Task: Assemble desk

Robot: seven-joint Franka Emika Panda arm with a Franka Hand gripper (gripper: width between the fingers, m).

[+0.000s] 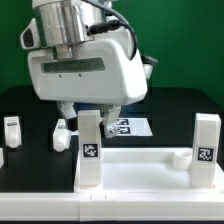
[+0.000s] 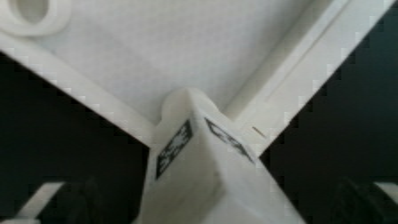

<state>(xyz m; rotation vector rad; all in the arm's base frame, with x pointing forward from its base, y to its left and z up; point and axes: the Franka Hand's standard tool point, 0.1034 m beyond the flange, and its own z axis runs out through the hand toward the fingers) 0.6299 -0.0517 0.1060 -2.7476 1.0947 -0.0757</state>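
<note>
Desk leg (image 1: pixel 90 150), upright on panel (image 1: pixel 140 166) (corner), inside spread tool (image 1: pixel 90 114)

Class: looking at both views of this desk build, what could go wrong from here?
1. The claw stands open around the upright leg at a corner of the panel; if that leg is loose, withdrawing may tip it.
2. A second leg stands at the exterior view's right; a sideways move might knock it.
</note>
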